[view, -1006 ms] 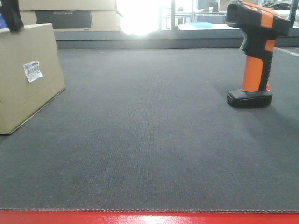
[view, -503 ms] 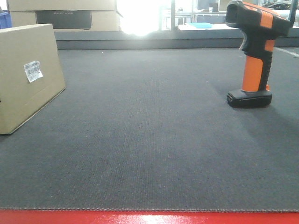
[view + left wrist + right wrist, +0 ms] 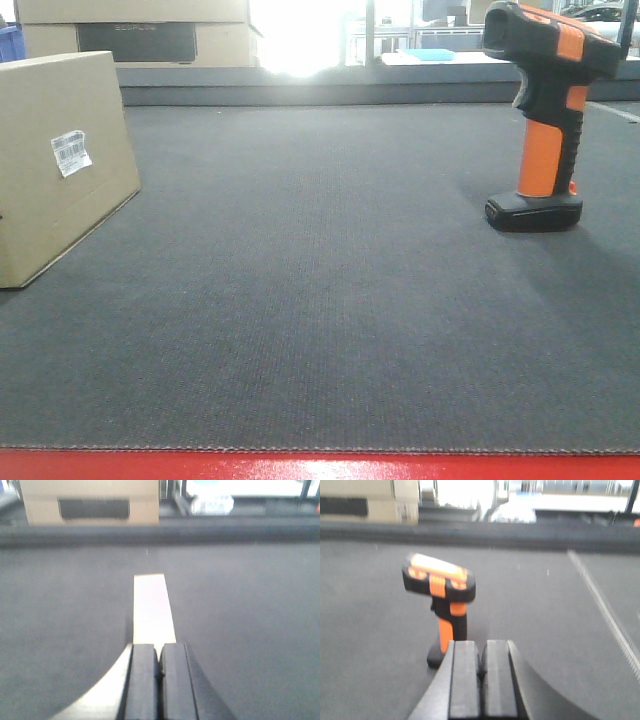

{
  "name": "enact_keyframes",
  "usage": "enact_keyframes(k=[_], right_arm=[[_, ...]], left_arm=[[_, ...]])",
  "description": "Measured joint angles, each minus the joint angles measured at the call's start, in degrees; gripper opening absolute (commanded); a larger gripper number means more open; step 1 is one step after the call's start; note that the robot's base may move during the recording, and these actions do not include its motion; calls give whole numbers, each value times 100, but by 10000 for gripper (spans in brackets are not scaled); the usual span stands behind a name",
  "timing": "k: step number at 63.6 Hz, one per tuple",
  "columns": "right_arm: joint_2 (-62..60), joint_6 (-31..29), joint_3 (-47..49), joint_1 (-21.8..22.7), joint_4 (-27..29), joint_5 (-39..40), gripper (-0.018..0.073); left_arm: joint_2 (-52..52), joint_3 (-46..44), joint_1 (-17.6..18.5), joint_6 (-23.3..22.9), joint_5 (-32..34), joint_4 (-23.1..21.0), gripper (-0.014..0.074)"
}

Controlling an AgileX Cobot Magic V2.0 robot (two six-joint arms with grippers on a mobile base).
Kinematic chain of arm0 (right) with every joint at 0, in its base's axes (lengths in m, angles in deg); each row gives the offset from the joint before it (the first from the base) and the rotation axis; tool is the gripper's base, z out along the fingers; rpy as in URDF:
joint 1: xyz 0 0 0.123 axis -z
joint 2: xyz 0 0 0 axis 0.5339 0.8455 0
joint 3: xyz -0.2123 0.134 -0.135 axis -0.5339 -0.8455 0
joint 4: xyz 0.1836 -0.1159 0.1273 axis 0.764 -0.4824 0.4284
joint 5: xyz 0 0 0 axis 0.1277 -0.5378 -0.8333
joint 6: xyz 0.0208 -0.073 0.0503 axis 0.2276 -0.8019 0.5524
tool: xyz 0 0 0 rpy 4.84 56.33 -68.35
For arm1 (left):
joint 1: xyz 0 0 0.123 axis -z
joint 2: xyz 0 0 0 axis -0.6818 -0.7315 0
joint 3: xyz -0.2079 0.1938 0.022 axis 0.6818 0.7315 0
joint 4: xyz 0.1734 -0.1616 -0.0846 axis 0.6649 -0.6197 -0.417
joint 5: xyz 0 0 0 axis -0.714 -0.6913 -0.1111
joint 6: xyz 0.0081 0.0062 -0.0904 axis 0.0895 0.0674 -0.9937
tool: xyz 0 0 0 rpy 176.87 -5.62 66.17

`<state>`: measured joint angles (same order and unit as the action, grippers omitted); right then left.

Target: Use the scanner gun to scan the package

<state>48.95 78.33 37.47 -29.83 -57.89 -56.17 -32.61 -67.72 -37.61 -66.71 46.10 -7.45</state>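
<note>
Looking across the bench (image 3: 330,300), I see the package (image 3: 60,160) at the far left, its white label (image 3: 70,152) facing inward, and the scanner gun (image 3: 548,110) upright on its foot well apart at the right — neither held. My left fingers (image 3: 159,680) and right fingers (image 3: 482,677) are pressed together, empty. Everything looks done: no grasping, aiming or scanning remains.
</note>
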Motion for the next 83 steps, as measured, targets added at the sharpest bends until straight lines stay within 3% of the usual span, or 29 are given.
enact_keyframes(k=[16,66,83], right_arm=[[-200,0,0,0,-11,-24,-154],[-200,0,0,13,-11,-24,-154],[-200,0,0,13,-11,-24,-154]], left_arm=[[800,534,0,0,252,-43,-111],[939,537,-5,0,320,-43,-111],[1565,1089,-694,384,288,-43,-111]])
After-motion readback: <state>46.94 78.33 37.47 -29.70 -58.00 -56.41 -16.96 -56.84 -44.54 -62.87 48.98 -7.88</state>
